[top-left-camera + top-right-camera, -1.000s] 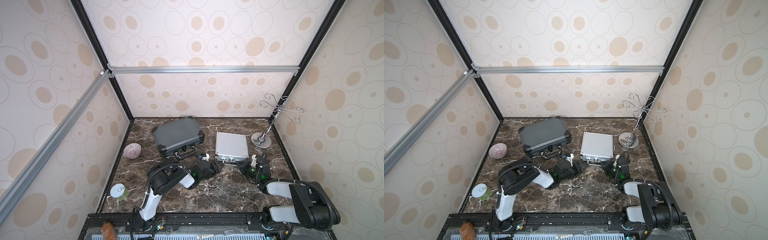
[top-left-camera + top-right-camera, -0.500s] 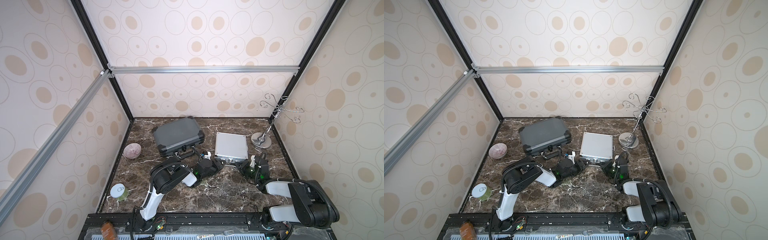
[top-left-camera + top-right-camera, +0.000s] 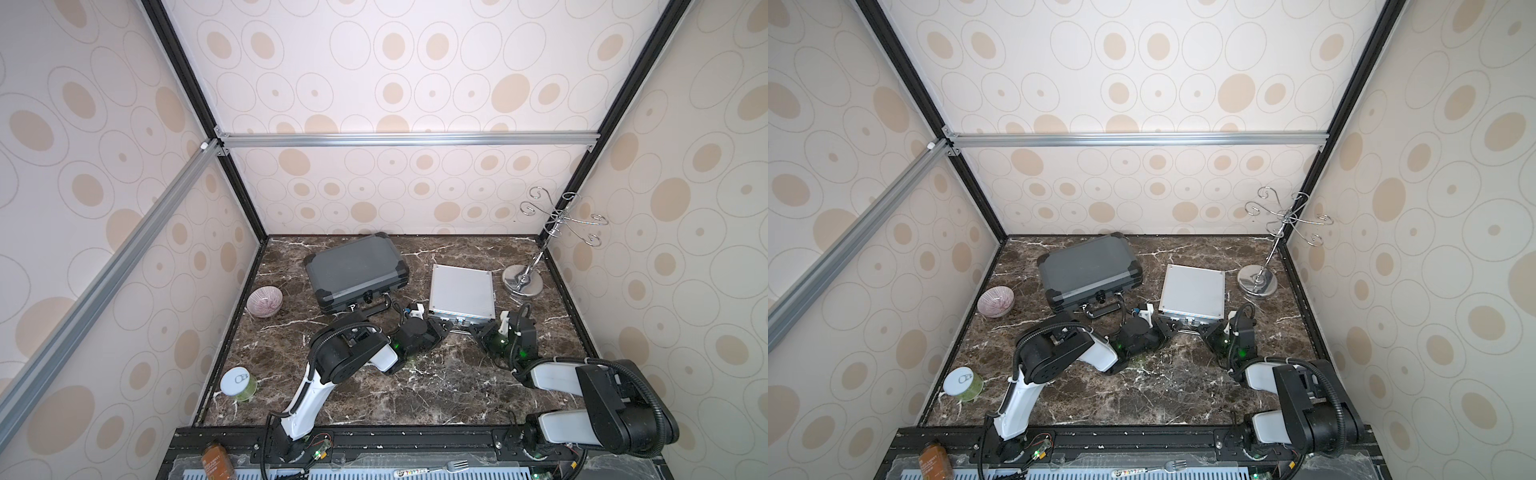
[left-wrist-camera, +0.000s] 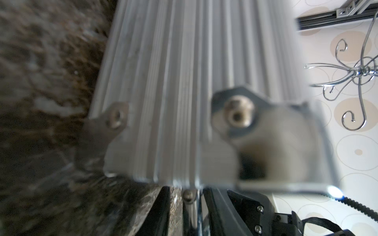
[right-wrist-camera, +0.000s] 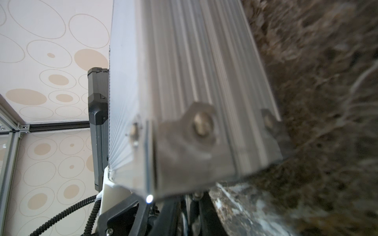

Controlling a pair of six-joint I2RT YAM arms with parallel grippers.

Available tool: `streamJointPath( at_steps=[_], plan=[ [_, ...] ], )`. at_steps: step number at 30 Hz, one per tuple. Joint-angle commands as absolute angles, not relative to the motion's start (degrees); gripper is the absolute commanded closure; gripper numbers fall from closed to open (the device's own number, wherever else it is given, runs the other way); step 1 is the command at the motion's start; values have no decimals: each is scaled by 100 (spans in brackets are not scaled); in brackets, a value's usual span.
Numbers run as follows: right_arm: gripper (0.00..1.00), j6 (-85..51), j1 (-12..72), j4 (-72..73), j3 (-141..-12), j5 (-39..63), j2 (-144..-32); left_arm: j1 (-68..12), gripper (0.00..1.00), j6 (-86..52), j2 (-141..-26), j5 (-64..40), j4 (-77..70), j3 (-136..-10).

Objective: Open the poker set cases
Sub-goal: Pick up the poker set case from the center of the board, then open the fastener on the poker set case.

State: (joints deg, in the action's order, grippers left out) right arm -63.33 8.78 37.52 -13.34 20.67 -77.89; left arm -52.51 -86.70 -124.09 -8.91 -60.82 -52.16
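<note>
In both top views the closed silver case (image 3: 462,291) lies flat just ahead of the left gripper (image 3: 441,331) and the right gripper (image 3: 478,333). Left wrist view: blurred, so I cannot tell how wide the left gripper stands. Right wrist view: the right gripper is not fully closed, and what it holds is unclear. If the case is locked, lifting could tip or shove the whole case.

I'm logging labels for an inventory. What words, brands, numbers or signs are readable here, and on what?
Brown bottle: label print, too small to read.
Jar's white lid: outline symbol, no legible words.
Strip beside the fork: coloured print, too small to read.
Dark grey case, silver case: no text visible.
</note>
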Motion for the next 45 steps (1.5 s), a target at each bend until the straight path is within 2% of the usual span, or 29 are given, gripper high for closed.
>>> streamJointPath(
  at_steps=[1,9,12,16,18,20,28,36,45],
  plan=[
    [82,-6190,975,4419,-1595,2205,-7631,-5302,71,-8886,-12530,-914,-6173,-5427],
    [79,-5991,984,4036,-1543,2129,-7438,-5295,85,-9174,-12569,-905,-6488,-5408],
    [74,-5792,984,3677,-1578,2073,-7264,-5282,89,-9302,-12518,-876,-6609,-5366],
    [57,-5799,984,3498,-1527,2071,-7054,-5244,98,-9452,-12472,-861,-6789,-5404],
    [42,-5826,989,3490,-1493,2066,-6981,-5234,100,-9501,-12455,-877,-6836,-5473],
    [31,-5827,985,3401,-1459,2050,-6916,-5220,100,-9581,-12446,-904,-6869,-5572],
    [8,-5920,984,3801,-1283,2293,-6937,-5194,100,-9917,-12375,-984,-6944,-5964],
    [0,-6307,984,4864,-1186,2417,-7416,-5194,100,-10292,-12280,-1004,-7113,-6173],
    [1,-6424,984,5092,-1403,2276,-7597,-5203,100,-10604,-12278,-1026,-7269,-6173]
  ],
)
